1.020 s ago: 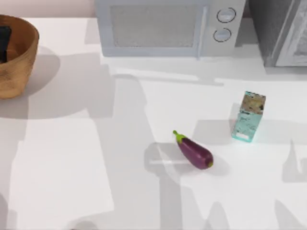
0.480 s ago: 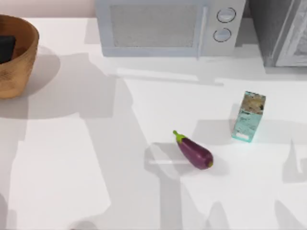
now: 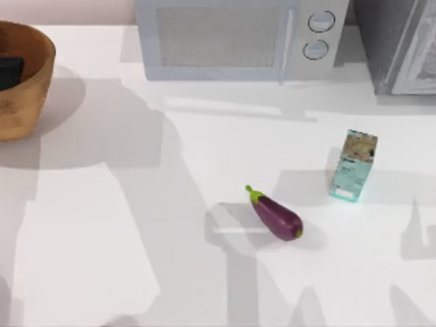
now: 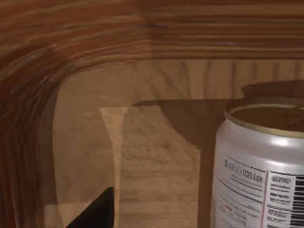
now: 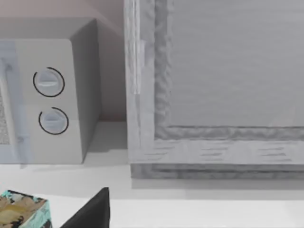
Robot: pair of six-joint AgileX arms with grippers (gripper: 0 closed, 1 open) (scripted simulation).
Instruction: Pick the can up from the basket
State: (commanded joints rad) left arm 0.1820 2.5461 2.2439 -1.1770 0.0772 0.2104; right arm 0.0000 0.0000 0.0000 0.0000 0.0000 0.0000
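Observation:
The orange-brown wicker basket [image 3: 27,88] stands at the table's far left edge. Over its inside a dark piece of my left gripper [image 3: 9,71] shows. In the left wrist view the can [image 4: 259,171], white with small print, a barcode and a pale round top, stands upright on the basket floor [image 4: 152,156], close up and off to one side. One dark fingertip [image 4: 97,211] of the left gripper pokes in, apart from the can and holding nothing. The right gripper is parked near the back right, with one fingertip [image 5: 92,209] showing; it holds nothing.
A grey microwave [image 3: 238,37] runs along the back, with a grey cabinet [image 3: 402,44] at the back right. A teal carton [image 3: 353,165] stands right of centre. A purple eggplant [image 3: 276,214] lies mid-table. The basket's ribbed wall [image 4: 71,42] curves around the can.
The dark piece of the left gripper over the basket has shifted a little and looks smaller. The arm's shadow on the table has shifted leftwards. The eggplant and carton have not moved.

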